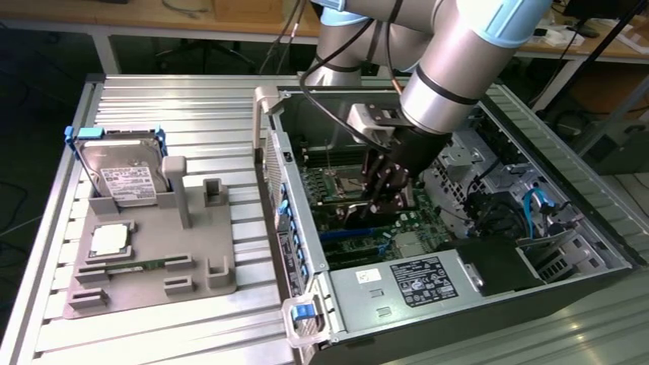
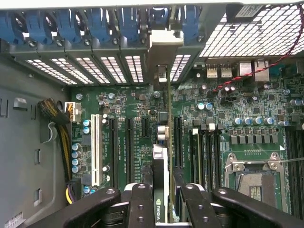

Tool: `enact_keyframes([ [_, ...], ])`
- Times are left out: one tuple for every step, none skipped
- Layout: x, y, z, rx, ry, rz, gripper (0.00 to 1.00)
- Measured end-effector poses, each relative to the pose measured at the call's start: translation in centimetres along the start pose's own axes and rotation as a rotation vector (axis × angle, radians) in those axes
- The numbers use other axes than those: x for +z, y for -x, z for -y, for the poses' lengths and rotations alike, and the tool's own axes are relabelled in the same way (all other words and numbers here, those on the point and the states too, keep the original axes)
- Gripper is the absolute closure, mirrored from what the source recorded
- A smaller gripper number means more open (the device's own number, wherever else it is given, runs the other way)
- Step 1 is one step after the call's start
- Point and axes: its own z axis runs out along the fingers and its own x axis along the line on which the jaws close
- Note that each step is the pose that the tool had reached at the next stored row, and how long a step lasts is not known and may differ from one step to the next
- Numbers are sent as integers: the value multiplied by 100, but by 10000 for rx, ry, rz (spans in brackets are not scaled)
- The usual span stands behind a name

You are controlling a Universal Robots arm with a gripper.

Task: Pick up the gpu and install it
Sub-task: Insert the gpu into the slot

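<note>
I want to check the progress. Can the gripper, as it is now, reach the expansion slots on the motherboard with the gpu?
Probably yes. The gripper holds the gpu edge-down inside the open case, directly above the motherboard slots, with nothing between them.

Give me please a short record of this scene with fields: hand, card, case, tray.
hand: hand inside the open computer case, shut on the gpu
card: gpu seen edge-on, upright over the motherboard, its metal bracket at the rear slot openings
tray: grey tray at the exterior view's left, holding a hard drive
</note>
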Motion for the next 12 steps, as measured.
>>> enact_keyframes([
  [3, 1, 1, -2, -15, -9, 73],
  [8, 1, 2, -6, -61, -47, 73],
  [13, 1, 3, -8, -88, -62, 73],
  [28, 1, 5, -7, -140, -69, 73],
  [37, 1, 7, -8, -151, -72, 73],
  [48, 1, 9, -7, -159, -74, 73],
  [59, 1, 10, -6, -166, -77, 73],
  [70, 1, 8, -4, -174, -81, 73],
  [76, 1, 3, -2, -179, -84, 73],
  [76, 1, -2, -4, -179, -86, 73],
  [77, 1, -3, -4, -180, -86, 73],
  [77, 1, -3, -6, -180, -86, 73],
])
